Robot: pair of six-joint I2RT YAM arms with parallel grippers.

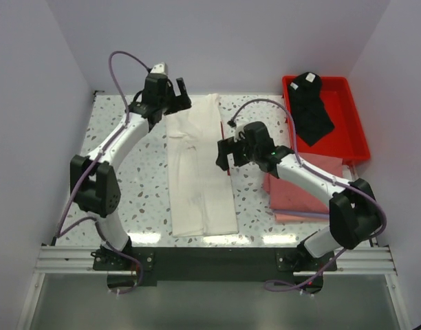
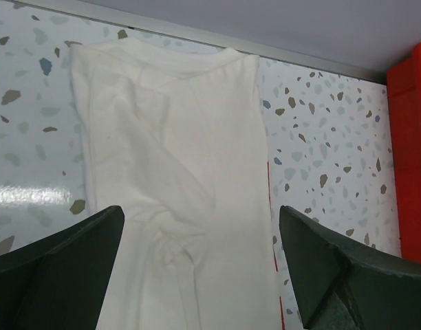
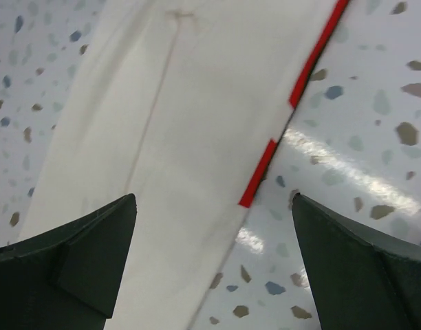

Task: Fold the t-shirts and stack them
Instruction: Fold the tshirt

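Note:
The white t-shirt [image 1: 197, 168] lies folded into a long strip down the middle of the table, print side down; slivers of red print show at its right edge [image 3: 265, 165]. My left gripper [image 1: 175, 96] is open and empty above its far collar end [image 2: 176, 158]. My right gripper [image 1: 224, 155] is open and empty above the strip's right edge. Pink folded shirts [image 1: 300, 189] lie stacked at the right, partly under my right arm. A black shirt [image 1: 310, 106] lies in the tray.
A red plastic tray [image 1: 358, 130] stands at the back right, its edge in the left wrist view [image 2: 411, 151]. The speckled tabletop [image 1: 135, 185] is bounded by white walls at the left, back and right.

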